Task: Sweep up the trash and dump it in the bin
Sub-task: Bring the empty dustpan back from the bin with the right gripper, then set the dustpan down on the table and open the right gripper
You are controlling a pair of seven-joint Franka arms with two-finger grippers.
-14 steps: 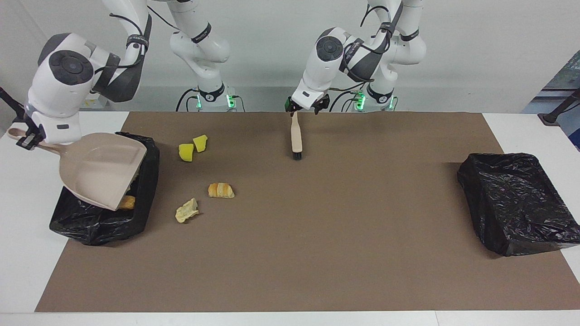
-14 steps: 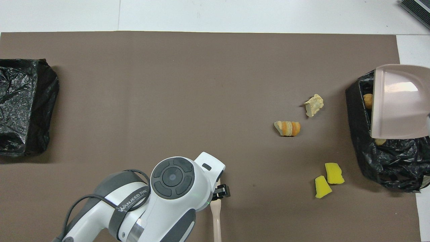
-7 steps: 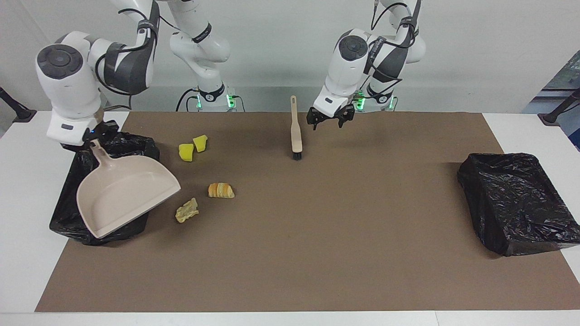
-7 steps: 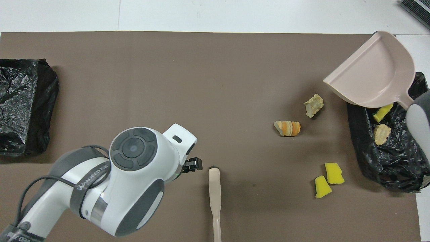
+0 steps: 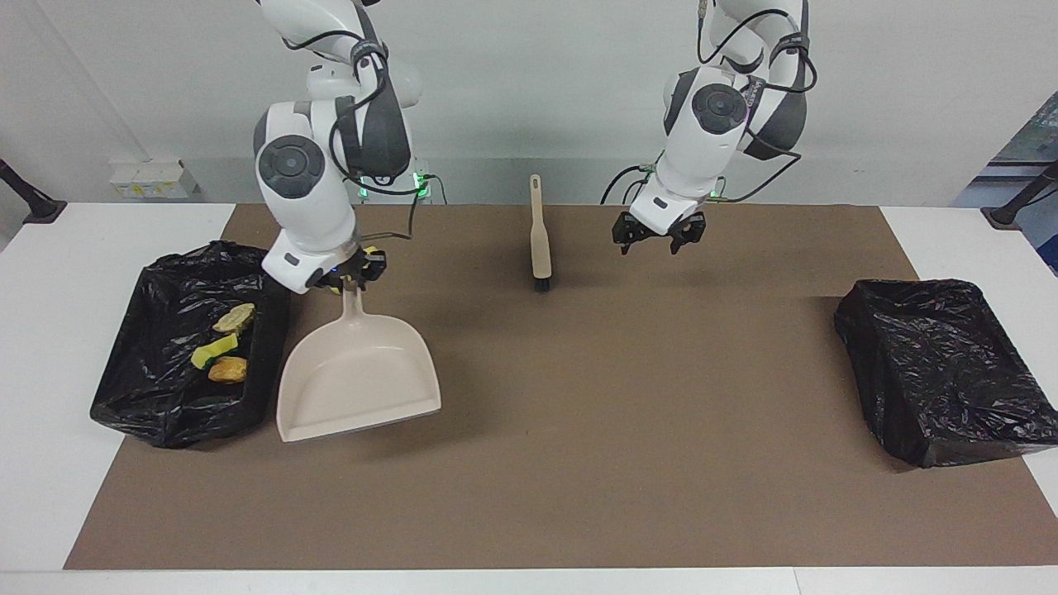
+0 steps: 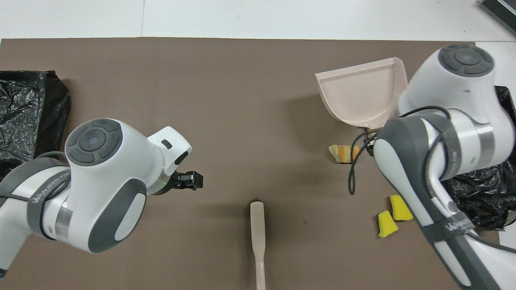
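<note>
Brown mat on the white desk, with two black-bagged bins: one at the right arm's end, one at the left arm's.

The right jaws are clamped on the handle of the beige dustpan, and it hangs over the mat just beside the first bin. In the facing view it hides the scraps beneath. Overhead, the right arm cuts off the croissant piece, and the pale scrap can't be found. A second ago that pan was tipped over the bin.

The left jaws, spread wide and empty, have let go of the hand brush and hover over the mat beside it.

Count: three scraps in the bin, and two yellow sponge chunks on the mat, nearer the robots than the croissant.
</note>
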